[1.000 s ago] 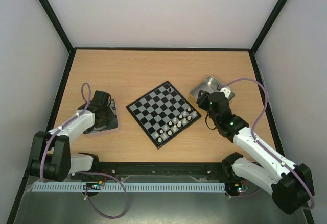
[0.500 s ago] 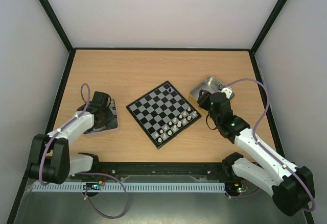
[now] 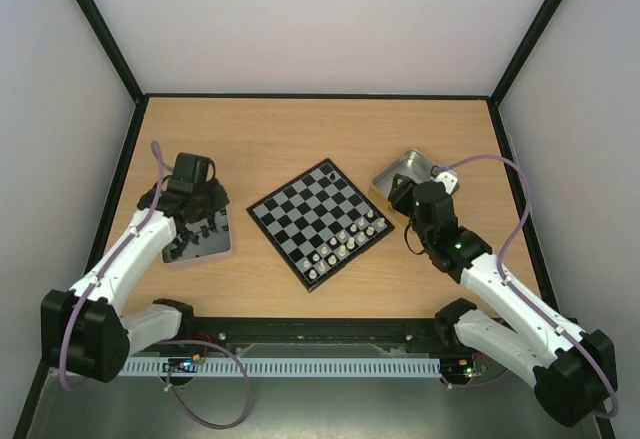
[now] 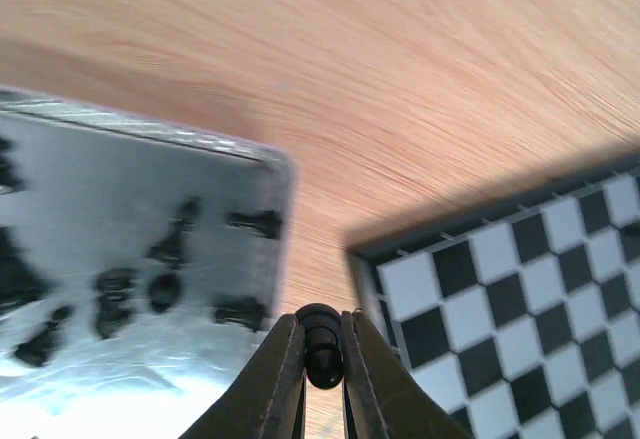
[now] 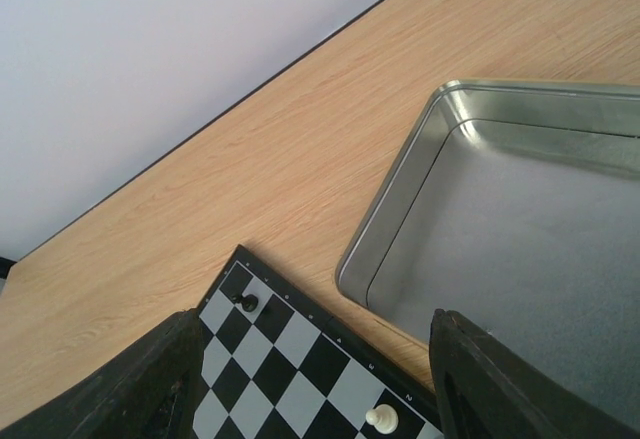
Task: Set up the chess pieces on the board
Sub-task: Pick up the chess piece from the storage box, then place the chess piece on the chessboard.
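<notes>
Between the fingers of the left gripper [image 4: 322, 331]: one black chessman [image 4: 322, 351], pinched tight, its rounded end showing past the fingertips. It hangs by a corner of the left tin [image 4: 285, 174], over the strip of counter [image 3: 300, 129] between tin and board [image 4: 520, 289]. Judged to be in carriage from store to square.

Left tin, left side of counter: holds loose black pieces [image 4: 170, 249], several lying on their sides, so each calls for its own pick.

Board, centre of counter, turned corner-on to the arms: white pieces [image 3: 345, 242] stand in two rows along its near-right edge. That side is judged complete or nearly so. One lone black piece [image 3: 331, 172] stands at the far corner. No other piece shows along the far-left edge, so the black side is judged barely begun.

Right gripper [image 5: 315, 369]: fingers spread wide, nothing between them. It hangs by the board's right corner, beside the right tin [image 5: 520, 219]. Judged idle and kept off the left arm's path.

Next call: a low, steady set-down on a far-left edge square, since so small a piece would tip easily.
</notes>
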Motion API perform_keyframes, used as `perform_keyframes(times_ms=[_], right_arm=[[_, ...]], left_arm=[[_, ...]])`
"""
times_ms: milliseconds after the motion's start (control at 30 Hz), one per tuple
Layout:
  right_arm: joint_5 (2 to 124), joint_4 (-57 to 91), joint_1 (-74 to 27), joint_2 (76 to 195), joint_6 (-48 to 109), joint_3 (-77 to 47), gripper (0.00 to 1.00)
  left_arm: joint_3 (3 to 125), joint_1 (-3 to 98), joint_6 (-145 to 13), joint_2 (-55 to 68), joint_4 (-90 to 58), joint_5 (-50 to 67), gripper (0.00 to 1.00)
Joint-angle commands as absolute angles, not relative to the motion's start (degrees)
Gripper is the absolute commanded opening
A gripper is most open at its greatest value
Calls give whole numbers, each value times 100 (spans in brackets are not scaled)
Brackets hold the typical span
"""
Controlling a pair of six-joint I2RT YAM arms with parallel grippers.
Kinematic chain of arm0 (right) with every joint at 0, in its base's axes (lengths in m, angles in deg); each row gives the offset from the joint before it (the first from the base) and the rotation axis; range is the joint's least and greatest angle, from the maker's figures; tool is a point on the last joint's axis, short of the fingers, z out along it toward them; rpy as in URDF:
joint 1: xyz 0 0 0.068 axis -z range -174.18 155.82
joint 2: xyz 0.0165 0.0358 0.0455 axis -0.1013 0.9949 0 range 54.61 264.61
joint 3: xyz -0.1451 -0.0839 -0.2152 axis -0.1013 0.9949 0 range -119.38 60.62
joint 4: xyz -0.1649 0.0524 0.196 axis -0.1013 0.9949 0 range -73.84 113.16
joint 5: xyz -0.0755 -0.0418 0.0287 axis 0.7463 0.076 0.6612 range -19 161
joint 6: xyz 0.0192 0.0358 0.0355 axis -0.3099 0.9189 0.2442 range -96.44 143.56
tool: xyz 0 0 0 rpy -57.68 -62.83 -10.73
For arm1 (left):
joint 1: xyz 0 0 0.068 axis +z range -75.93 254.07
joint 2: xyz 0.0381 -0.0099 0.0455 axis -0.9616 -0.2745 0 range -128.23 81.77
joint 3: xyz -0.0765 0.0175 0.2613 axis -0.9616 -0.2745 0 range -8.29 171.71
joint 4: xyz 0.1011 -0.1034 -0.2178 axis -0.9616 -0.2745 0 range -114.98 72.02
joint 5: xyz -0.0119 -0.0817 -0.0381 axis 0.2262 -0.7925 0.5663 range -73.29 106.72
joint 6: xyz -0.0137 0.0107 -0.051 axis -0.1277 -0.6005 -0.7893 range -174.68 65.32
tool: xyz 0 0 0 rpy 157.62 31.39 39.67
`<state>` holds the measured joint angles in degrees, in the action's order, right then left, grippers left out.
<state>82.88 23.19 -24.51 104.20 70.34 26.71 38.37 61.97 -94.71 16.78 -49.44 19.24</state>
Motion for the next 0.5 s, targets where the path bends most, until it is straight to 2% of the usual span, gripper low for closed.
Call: perform_keyframes(times_ms=[0, 267, 467], right_arm=[[8560, 2398, -2433, 10296, 7104, 2634, 61], [8670, 2540, -2432, 10177, 7190, 2675, 61], [8815, 2741, -2432, 10044, 7056, 2667, 62]], left_arm=[[4361, 5616, -9236, 1215, -4926, 1497, 14], [5610, 4282, -8884, -510, -4761, 1787, 13], [6515, 3751, -8747, -1675, -4876, 2175, 13]])
